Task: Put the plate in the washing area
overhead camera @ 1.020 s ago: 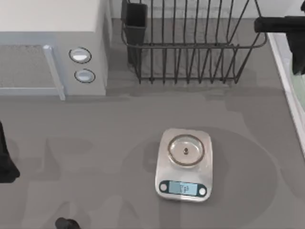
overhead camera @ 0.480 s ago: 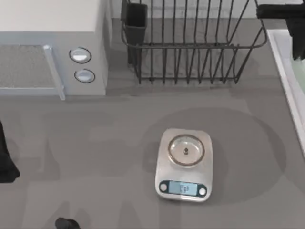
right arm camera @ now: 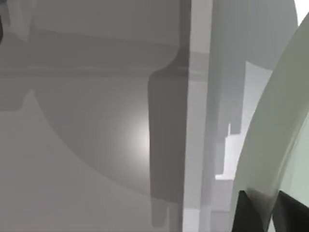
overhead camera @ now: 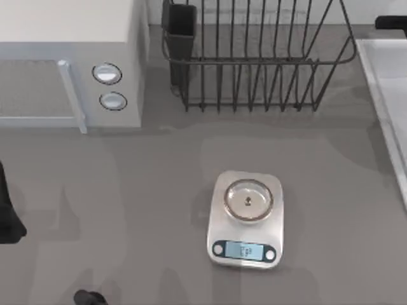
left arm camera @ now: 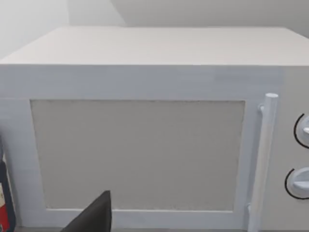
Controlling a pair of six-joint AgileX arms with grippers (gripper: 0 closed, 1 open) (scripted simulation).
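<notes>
Our right arm holds the plate by the sink

In our right wrist view, our right gripper's point(right arm camera: 263, 212) dark fingers are closed on the rim of the large pale mint-green round plate point(right arm camera: 277, 130), tilted beside the raised pale rim of the light grey-white rectangular sink basin point(right arm camera: 198, 116) at the grey bench's point(overhead camera: 127, 190) right edge. Our left gripper point(left arm camera: 94, 217) faces the white microwave point(left arm camera: 145, 121); we cannot tell its fingers' state.

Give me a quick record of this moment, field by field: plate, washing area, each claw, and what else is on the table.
plate: pale green plate, its edge held in the right claw
washing area: sink basin at the table's right edge
right arm: at the far right corner, by the basin
left claw: parked at the left, facing the microwave
other items: kitchen scale, black dish rack
</notes>
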